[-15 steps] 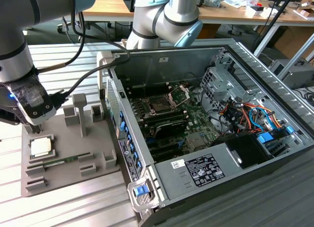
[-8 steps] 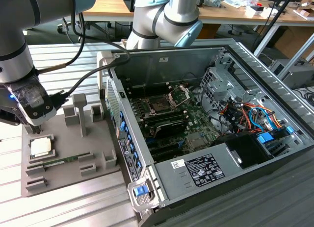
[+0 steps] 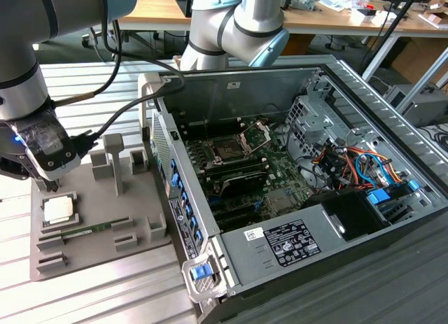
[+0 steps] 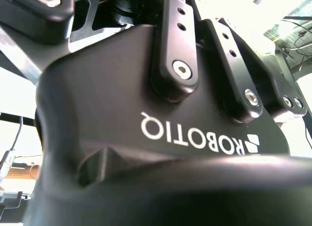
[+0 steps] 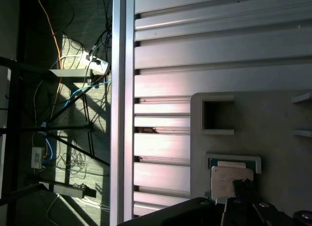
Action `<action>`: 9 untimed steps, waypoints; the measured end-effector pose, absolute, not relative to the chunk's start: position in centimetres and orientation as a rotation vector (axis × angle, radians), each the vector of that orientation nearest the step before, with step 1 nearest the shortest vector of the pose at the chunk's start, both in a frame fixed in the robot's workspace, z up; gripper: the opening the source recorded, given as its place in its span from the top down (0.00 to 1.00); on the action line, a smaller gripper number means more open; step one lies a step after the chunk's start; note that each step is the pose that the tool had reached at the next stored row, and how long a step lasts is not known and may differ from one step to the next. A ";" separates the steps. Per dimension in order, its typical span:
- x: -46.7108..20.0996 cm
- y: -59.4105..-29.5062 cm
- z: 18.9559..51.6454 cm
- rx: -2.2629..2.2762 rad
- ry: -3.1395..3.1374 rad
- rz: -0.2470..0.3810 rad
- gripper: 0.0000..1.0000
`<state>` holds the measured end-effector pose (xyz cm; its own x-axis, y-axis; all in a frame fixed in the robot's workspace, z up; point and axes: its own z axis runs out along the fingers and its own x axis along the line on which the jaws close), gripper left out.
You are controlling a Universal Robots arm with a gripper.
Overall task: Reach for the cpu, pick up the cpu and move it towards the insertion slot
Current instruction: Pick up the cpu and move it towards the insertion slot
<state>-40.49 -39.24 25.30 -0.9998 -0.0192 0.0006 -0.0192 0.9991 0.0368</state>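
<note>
End effector (image 3: 47,187): located at the exterior view's left, over the near-left part of the grey tray (image 3: 89,198); its open or closed state cannot be determined.
End effector load: nothing is seen to be carried.
End effector, first wrist view: a dark part of it is seen overlapping one edge of the cpu.
End effector, second wrist view: the black housing and its bolted links are seen at close range.
Cpu (image 3: 58,210): laid flat in a square recess of the grey tray, pale top facing up, just below the end effector; no contact is made.
Memory stick (image 3: 87,230): long, thin and green, laid flat in the tray just beside the cpu.
Tray posts (image 3: 112,163): upright grey blocks, positioned on the tray's far side.
Surface (image 3: 91,296): made of ribbed metal slats; the tray and the computer case (image 3: 364,268) are carried on it, side by side.
Computer case: laid on its side with the panel off, so that the motherboard (image 3: 245,180) is exposed.
Insertion slot (image 3: 225,150): located on the motherboard, well apart from the cpu, towards the exterior view's right.
Slot bracket (image 3: 255,134): shown hinged upward beside the insertion slot.
</note>
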 end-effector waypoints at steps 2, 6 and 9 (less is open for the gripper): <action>-40.5 -39.2 25.2 0.030 -3.140 -0.058 0.89; -40.5 -39.2 25.1 0.030 -3.140 -0.058 0.89; -40.5 -39.2 25.1 0.030 -3.140 -0.058 0.89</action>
<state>-40.50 -39.24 25.07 -0.9998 -0.0191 0.0005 -0.0191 0.9991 0.0368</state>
